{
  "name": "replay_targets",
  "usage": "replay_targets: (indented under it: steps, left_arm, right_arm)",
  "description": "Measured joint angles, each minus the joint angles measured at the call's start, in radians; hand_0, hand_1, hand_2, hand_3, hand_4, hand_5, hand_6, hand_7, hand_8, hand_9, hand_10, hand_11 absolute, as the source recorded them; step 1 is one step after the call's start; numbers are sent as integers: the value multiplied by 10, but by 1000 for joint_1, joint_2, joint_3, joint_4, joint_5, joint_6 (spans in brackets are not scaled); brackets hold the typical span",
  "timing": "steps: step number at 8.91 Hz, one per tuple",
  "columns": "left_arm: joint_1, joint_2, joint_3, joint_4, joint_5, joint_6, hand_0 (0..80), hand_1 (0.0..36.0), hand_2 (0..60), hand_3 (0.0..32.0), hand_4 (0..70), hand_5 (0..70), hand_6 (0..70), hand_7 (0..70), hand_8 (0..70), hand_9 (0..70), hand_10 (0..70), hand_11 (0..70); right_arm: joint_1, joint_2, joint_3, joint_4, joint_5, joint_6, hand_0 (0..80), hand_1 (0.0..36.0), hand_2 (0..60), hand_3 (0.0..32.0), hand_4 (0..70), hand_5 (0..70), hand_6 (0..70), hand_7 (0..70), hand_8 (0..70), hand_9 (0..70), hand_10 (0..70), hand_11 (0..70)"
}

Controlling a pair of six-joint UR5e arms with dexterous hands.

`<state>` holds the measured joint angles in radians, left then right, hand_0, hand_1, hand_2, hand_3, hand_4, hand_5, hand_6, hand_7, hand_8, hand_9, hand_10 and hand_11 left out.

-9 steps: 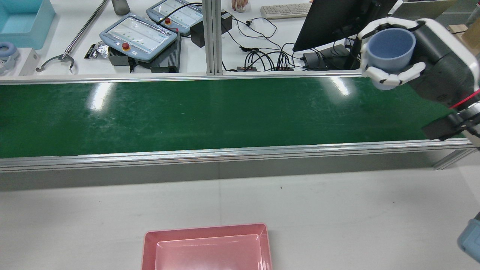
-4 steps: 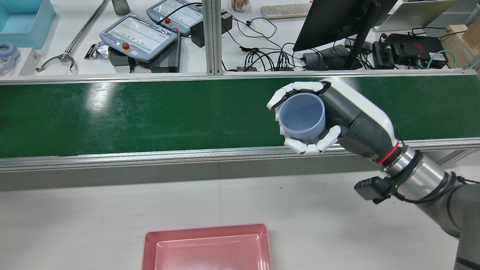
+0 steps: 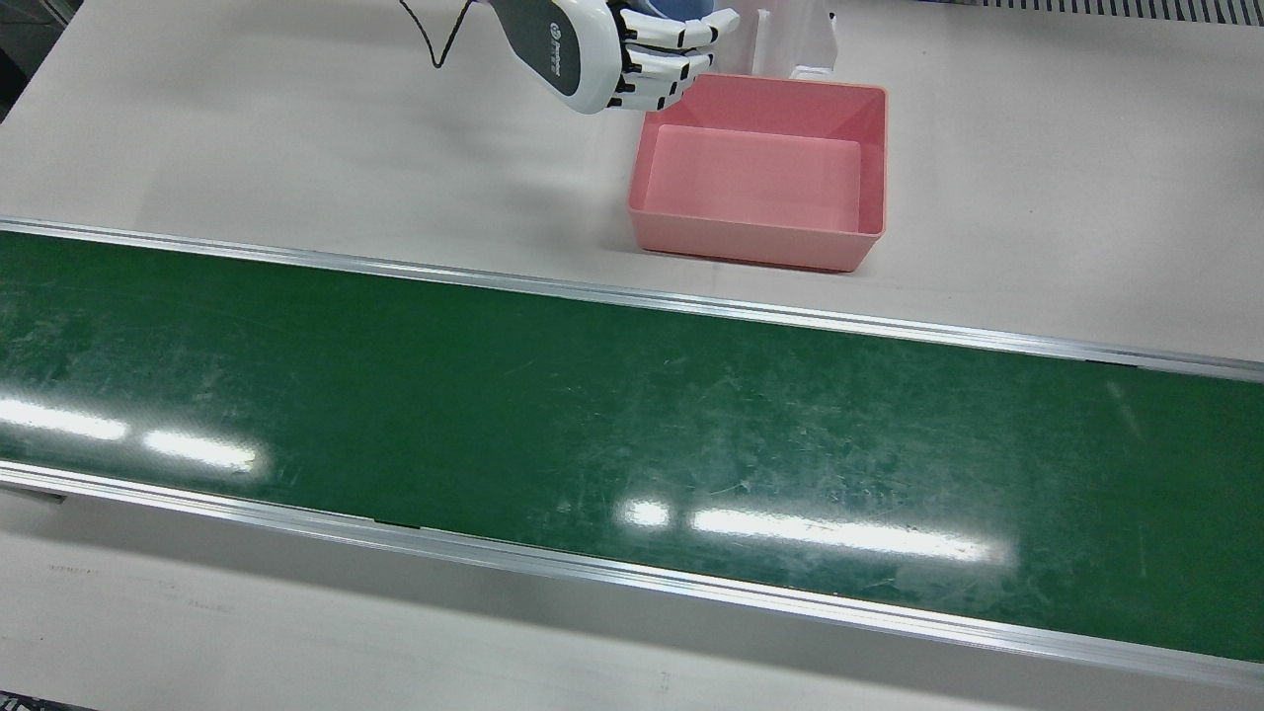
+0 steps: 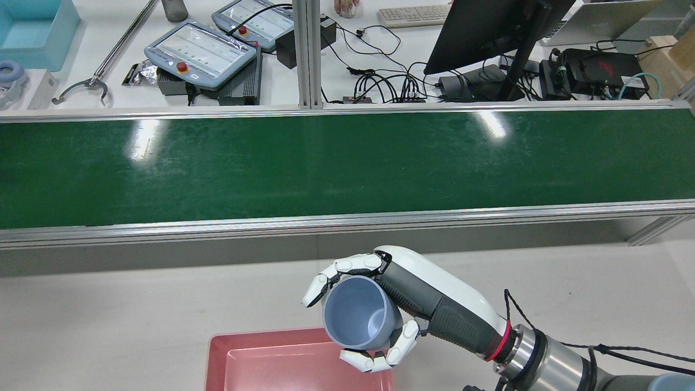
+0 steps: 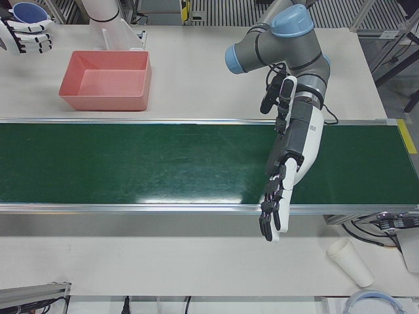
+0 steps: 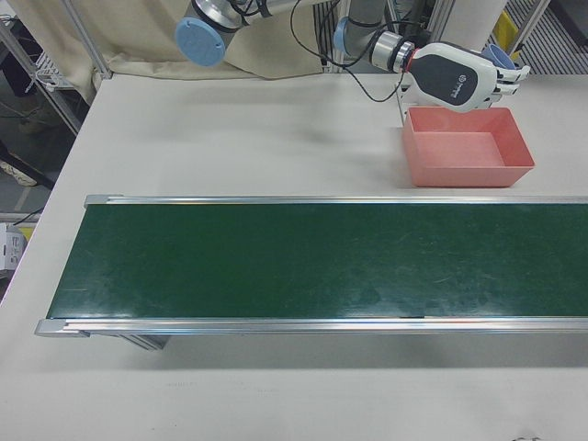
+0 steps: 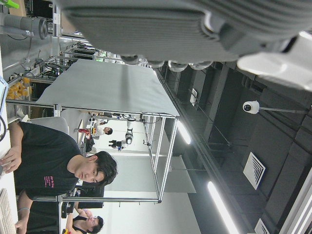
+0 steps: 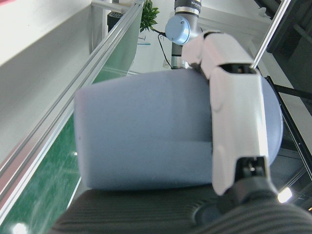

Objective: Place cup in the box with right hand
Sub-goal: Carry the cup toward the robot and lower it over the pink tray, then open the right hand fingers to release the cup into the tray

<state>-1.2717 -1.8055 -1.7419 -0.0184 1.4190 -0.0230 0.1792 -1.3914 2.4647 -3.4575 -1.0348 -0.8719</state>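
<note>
My right hand [image 4: 391, 304] is shut on a light blue cup [image 4: 358, 320], whose mouth tilts toward the rear camera. It hovers over the right part of the pink box [image 4: 260, 358], near its rim away from the belt. In the front view the right hand [image 3: 632, 49] sits by the box's [image 3: 750, 242] upper-left corner, with only a sliver of the cup [image 3: 681, 8] showing. The right hand view is filled by the cup [image 8: 146, 136] under a white finger [image 8: 239, 131]. In the left-front view my left hand [image 5: 275, 209] hangs open over the belt's front edge, far from the box [image 5: 101, 101].
The green conveyor belt [image 4: 326, 163] runs across the table between the box and the operators' desk, which holds teach pendants [image 4: 201, 51] and a monitor [image 4: 488, 27]. Stacked paper cups [image 5: 350, 261] lie near the left hand. A person shows in the left hand view.
My right hand has carried the cup from high at the far right, across the belt and down to the near side, to above the pink box.
</note>
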Motion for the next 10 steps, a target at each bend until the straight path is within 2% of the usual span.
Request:
replay_targets:
  steps: [1, 2, 3, 4, 6, 9, 10]
  left_arm:
    - [0, 0, 0, 0, 0, 0, 0, 0, 0, 0, 0, 0, 0, 0, 0, 0, 0, 0]
    - [0, 0, 0, 0, 0, 0, 0, 0, 0, 0, 0, 0, 0, 0, 0, 0, 0, 0]
    - [0, 0, 0, 0, 0, 0, 0, 0, 0, 0, 0, 0, 0, 0, 0, 0, 0, 0]
    - [0, 0, 0, 0, 0, 0, 0, 0, 0, 0, 0, 0, 0, 0, 0, 0, 0, 0]
    - [0, 0, 0, 0, 0, 0, 0, 0, 0, 0, 0, 0, 0, 0, 0, 0, 0, 0]
    - [0, 0, 1, 0, 0, 0, 0, 0, 0, 0, 0, 0, 0, 0, 0, 0, 0, 0]
    - [0, 0, 1, 0, 0, 0, 0, 0, 0, 0, 0, 0, 0, 0, 0, 0, 0, 0]
  right_arm:
    - [-14, -2, -1, 1, -2, -1, 779, 304, 76, 0, 52, 133, 173, 637, 186, 353, 147, 249]
    - [-21, -4, -3, 2, -5, 0, 751, 245, 23, 0, 33, 89, 44, 97, 0, 6, 4, 34]
    - [-24, -5, -5, 2, -7, 0, 647, 208, 13, 0, 27, 70, 19, 7, 0, 0, 0, 0]
    - [-25, -5, -6, 2, -8, 0, 608, 193, 18, 0, 25, 63, 10, 0, 0, 0, 0, 0]
    - [-25, -7, -7, 2, -10, 5, 599, 184, 14, 0, 44, 60, 18, 21, 0, 0, 0, 0]
    - [-18, -9, -5, 1, -11, 21, 579, 207, 56, 0, 36, 61, 24, 49, 0, 0, 0, 0]
    - [-17, -9, -5, 1, -11, 22, 595, 179, 0, 0, 52, 61, 26, 58, 0, 0, 0, 0]
